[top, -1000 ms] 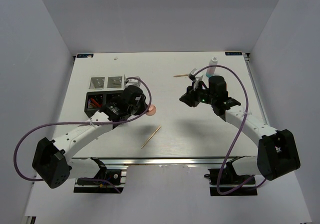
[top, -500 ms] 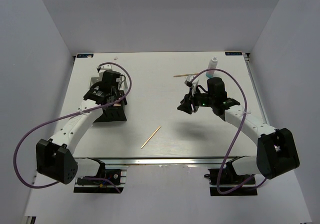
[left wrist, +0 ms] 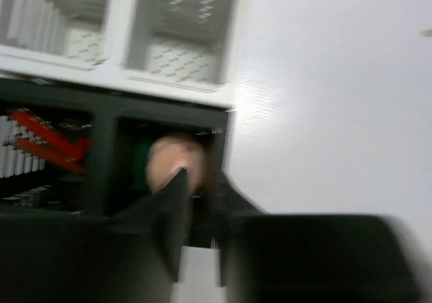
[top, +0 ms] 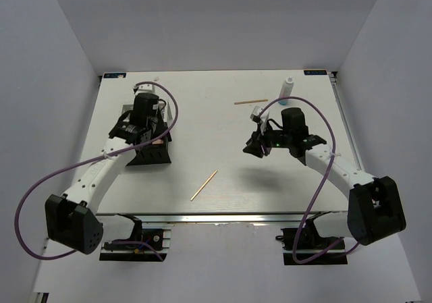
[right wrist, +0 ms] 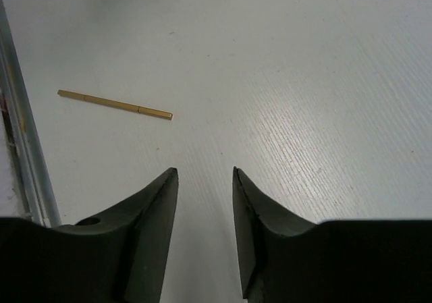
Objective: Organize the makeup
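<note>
My left gripper (top: 150,138) hangs over the black organizer (top: 152,157). In the left wrist view its jaws (left wrist: 199,175) stand close together with a peach-pink disc (left wrist: 169,160) below them. The disc is in the organizer's right compartment, where a dark green disc (left wrist: 138,164) lies. Black-and-red sticks (left wrist: 47,138) lie in the compartment to the left. My right gripper (top: 254,148) (right wrist: 204,173) is open and empty above bare table. One wooden stick (top: 204,185) (right wrist: 115,104) lies near the front, another (top: 250,102) at the back. The white-blue bottle (top: 288,87) stands behind the right arm.
A white mesh box (left wrist: 179,40) with two compartments adjoins the black organizer on its far side. A metal rail (right wrist: 23,148) runs along the table's near edge. White walls close the table in on the left, back and right.
My left gripper left the table middle, where the peach-pink disc lay, and moved back-left over the organizer; the disc is gone from the table. The right gripper shifted slightly.
</note>
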`<state>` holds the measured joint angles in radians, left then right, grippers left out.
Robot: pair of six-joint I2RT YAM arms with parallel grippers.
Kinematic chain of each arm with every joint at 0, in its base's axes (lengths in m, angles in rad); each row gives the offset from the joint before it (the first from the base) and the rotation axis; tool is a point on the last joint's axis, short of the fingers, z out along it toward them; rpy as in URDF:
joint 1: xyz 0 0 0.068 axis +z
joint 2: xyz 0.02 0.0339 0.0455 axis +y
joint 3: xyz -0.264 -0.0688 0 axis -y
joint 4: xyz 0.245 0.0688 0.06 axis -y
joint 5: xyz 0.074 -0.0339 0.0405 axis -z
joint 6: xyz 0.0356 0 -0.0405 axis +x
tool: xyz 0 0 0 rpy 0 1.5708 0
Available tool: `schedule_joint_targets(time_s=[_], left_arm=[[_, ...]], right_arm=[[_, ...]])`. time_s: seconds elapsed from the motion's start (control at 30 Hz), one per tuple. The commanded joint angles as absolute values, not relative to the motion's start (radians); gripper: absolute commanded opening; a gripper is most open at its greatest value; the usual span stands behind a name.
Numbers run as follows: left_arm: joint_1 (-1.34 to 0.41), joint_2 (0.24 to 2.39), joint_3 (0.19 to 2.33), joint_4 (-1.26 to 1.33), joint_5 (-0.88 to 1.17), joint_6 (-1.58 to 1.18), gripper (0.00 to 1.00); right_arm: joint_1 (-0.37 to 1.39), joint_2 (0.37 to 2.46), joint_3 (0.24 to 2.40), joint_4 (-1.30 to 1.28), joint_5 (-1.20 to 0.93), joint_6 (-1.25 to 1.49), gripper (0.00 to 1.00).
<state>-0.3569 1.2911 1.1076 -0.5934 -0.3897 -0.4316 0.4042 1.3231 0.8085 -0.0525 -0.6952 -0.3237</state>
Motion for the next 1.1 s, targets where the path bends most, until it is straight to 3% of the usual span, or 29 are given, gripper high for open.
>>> schedule_joint_targets(time_s=[0.0, 0.07, 0.1, 0.17, 0.23, 0.3, 0.4, 0.63, 0.8, 1.07], left_arm=[[-0.356, 1.206, 1.114, -0.445, -0.117, -0.397, 0.2], [-0.376, 1.218, 1.105, -0.396, 0.068, -0.391, 0.09], [-0.385, 1.23, 1.092, -0.388, 0.127, -0.384, 0.09], [-0.431, 1.285, 1.083, -0.383, 0.263, -0.376, 0.23], [-0.519, 1.33, 1.074, -0.414, 0.278, -0.353, 0.42], [-0.572, 1.405, 1.062, -0.439, 0.25, -0.322, 0.57], [-0.63, 1.474, 1.017, -0.428, 0.209, -0.318, 0.61], [-0.739, 1.555, 1.025, -0.42, 0.101, -0.265, 0.74], [-0.807, 1.633, 1.032, -0.43, -0.023, -0.258, 0.74], [-0.885, 1.741, 1.055, -0.452, -0.214, -0.285, 0.64]], right_arm=[[0.368, 1.29, 0.818, -0.045, -0.712, -0.328, 0.41], [0.35, 1.299, 0.824, -0.044, -0.722, -0.298, 0.24], [0.333, 1.301, 0.824, -0.043, -0.726, -0.287, 0.1], [0.313, 1.31, 0.827, -0.043, -0.736, -0.258, 0.02], [0.287, 1.313, 0.828, -0.044, -0.741, -0.244, 0.04], [0.267, 1.312, 0.827, -0.051, -0.73, -0.238, 0.18], [0.247, 1.307, 0.825, -0.064, -0.723, -0.238, 0.32], [0.219, 1.301, 0.815, -0.083, -0.718, -0.238, 0.37], [0.206, 1.308, 0.818, -0.077, -0.726, -0.224, 0.38], [0.193, 1.319, 0.822, -0.074, -0.73, -0.219, 0.38]])
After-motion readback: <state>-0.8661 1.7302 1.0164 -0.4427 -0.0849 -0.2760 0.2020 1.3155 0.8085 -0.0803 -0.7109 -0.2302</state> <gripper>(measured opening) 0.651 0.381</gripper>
